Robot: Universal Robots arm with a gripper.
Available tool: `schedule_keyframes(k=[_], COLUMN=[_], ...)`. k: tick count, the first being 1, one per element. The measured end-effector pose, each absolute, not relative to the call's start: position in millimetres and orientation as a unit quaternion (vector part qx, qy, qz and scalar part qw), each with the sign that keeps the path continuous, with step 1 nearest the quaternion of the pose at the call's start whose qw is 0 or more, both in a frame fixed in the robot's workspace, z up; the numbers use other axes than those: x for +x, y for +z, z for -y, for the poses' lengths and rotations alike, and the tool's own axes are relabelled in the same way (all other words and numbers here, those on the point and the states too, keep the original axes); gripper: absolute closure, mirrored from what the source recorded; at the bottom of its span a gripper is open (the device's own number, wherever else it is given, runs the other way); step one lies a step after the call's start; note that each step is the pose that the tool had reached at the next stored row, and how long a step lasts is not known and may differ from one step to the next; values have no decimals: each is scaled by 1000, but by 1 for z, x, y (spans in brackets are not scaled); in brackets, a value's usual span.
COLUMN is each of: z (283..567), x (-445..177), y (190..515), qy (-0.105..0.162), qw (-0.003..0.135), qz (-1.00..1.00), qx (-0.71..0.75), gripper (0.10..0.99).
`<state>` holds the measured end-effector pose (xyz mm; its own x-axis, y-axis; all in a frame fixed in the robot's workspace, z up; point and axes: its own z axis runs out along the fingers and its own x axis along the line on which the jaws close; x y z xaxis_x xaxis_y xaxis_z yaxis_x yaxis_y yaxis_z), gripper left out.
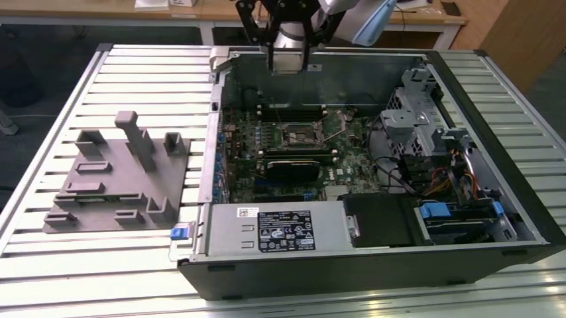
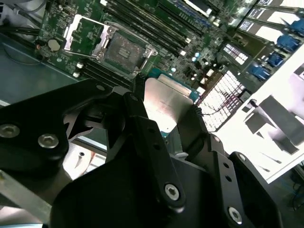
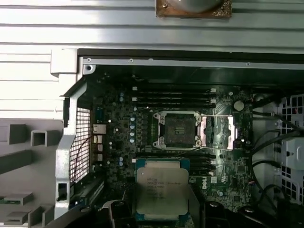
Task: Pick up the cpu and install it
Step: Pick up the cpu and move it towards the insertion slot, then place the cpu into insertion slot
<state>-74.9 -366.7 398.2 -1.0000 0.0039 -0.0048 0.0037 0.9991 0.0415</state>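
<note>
The cpu [image 3: 161, 190], a small square chip with a pale silvery top, sits between my gripper's [image 3: 161, 211] dark fingers. My gripper [image 2: 164, 114] is shut on the cpu [image 2: 166, 102] and holds it in the air above the motherboard. Below and a little ahead lies the open socket [image 3: 179, 129], its metal load frame folded to one side; the socket [image 2: 124, 51] shows in both wrist views. In the exterior view my gripper [image 1: 287, 63] hangs over the far wall of the open computer case [image 1: 372, 265], above the socket [image 1: 301, 136].
A black ribbed block [image 1: 292, 165] sits on the board just nearer than the socket. A white label [image 1: 283, 228] lies on the power supply. Drive cages and cables [image 1: 442, 165] crowd the exterior view's right. A grey fixture [image 1: 115, 175] stands on the slatted table at the exterior view's left.
</note>
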Motion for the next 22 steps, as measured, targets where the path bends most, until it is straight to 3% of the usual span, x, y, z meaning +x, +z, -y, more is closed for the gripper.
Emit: schedule_keyframes(k=[22], z=[347], x=[2], y=[389], qy=[20], qw=[-1], qz=[-1000], qx=[2], gripper=[557])
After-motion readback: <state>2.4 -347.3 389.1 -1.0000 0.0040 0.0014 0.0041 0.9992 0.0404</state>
